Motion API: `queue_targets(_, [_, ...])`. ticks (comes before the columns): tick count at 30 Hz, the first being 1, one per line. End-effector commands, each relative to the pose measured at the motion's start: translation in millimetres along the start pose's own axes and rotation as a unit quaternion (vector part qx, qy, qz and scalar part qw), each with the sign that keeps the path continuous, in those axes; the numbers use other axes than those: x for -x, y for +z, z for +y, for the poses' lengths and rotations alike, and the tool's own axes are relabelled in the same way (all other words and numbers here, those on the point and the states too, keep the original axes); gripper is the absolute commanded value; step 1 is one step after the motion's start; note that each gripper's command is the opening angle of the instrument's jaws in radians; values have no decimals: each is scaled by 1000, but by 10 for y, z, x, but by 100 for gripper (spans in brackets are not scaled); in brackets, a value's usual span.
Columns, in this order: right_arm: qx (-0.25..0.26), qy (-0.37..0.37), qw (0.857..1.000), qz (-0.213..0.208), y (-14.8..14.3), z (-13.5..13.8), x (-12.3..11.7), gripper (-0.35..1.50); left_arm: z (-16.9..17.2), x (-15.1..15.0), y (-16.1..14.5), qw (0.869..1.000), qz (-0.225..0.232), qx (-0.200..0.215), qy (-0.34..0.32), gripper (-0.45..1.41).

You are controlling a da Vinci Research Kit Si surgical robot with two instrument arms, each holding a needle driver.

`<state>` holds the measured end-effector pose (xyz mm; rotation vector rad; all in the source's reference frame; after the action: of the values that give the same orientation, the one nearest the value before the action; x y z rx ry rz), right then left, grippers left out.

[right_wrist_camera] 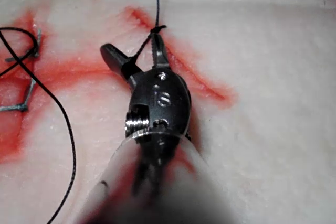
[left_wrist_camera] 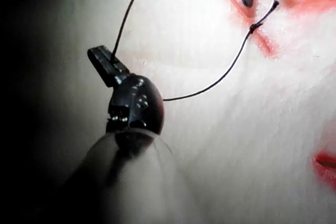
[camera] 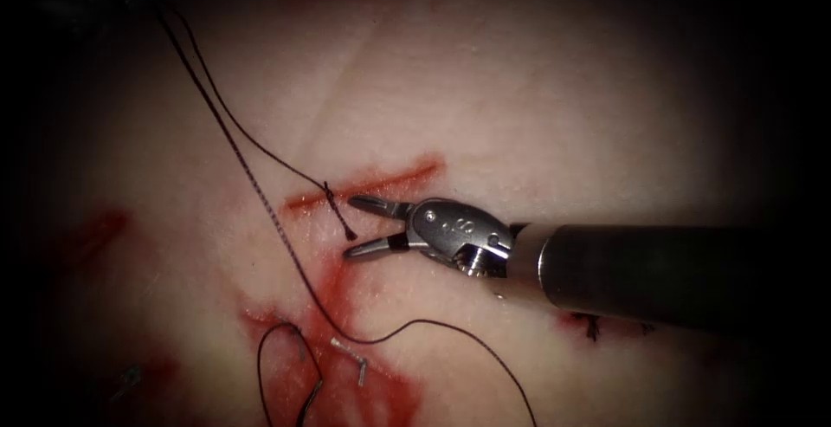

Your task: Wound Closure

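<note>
Right tool sits with jaws spread around the knot's short tail at the cut, gripping nothing. Left tool is clamped on the thread, far left. The needle seems to lie loose near the red fluid, though I'm not sure of it. Risk: a hard pull could tear the tissue, or the blades nick the knot. One small stamp on the right tool's wrist is unreadable.

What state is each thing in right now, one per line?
Right tool: jaws open around the knot's short tail, holding nothing.
Left tool: jaws shut on the thread.
Thread: knotted at the cut.
Needle: lying free on the tissue.
Cut: red-stained, one knot across it.
</note>
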<state>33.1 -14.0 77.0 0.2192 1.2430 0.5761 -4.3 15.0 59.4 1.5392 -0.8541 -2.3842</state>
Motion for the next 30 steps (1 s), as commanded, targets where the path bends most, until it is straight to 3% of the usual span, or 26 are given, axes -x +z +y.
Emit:
queue_targets(1, [2, -5, 1000, -1, 12, 0, 1, 131, -1, -1, 6, 1000, 4, -2, 0, -45])
queue_targets(12, [27, -54, 998, -7, 60, 8, -10, 126, 2, -65, -1, 998, 57, -1, -33, -45])
queue_targets(20, [32, -56, 998, 8, 63, 11, -11, 126, -16, -97, -5, 997, 65, 1, -42, -45])
queue_targets(30, [25, -56, 998, 25, 73, 11, -17, 128, -17, -104, 1, 997, 67, -2, -42, -45])
